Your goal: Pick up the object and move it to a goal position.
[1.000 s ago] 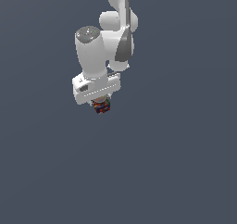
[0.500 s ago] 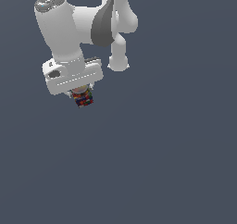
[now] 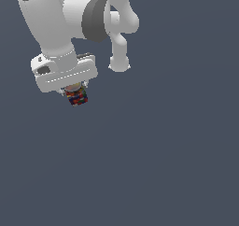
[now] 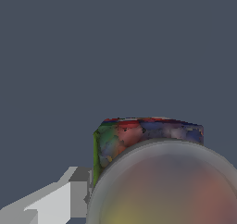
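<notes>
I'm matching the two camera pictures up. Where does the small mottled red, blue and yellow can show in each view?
Exterior view: the mottled can hangs under the white gripper, upper left of the picture.
Wrist view: the can fills the lower middle, close up.
Shared landmark: the gripper's white finger.

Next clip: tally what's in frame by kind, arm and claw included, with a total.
Robot arm: 1
Claw: 1
Mottled multicoloured can, held in the claw: 1
Total: 3

Uniform dark slate-grey backdrop [image 3: 177, 164] throughout both views. Flat, even lighting. No visible seams, edges, furniture or shadows.
</notes>
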